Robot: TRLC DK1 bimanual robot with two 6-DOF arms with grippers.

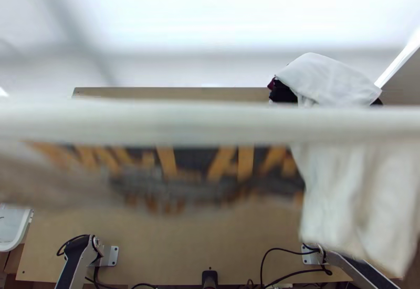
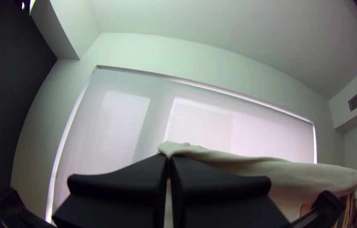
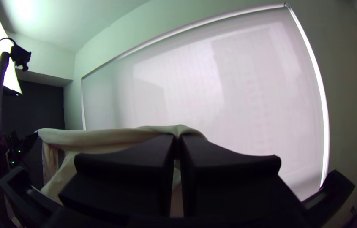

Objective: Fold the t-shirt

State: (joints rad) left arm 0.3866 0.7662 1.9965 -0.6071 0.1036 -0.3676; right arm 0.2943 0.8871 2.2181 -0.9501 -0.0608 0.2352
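Beside table point(image 1: 210, 242) | white bin point(image 1: 23, 232), contents unclear | T-shirt point(image 1: 210, 124) stretched aloft

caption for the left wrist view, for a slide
Left gripper, its wide flat black fingers closed on a white cloth t-shirt, held up before a large pale window blind

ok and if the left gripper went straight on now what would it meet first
Beyond the off-white t-shirt it pinches, the left gripper would probably meet the large pale window blind; depth is unclear.
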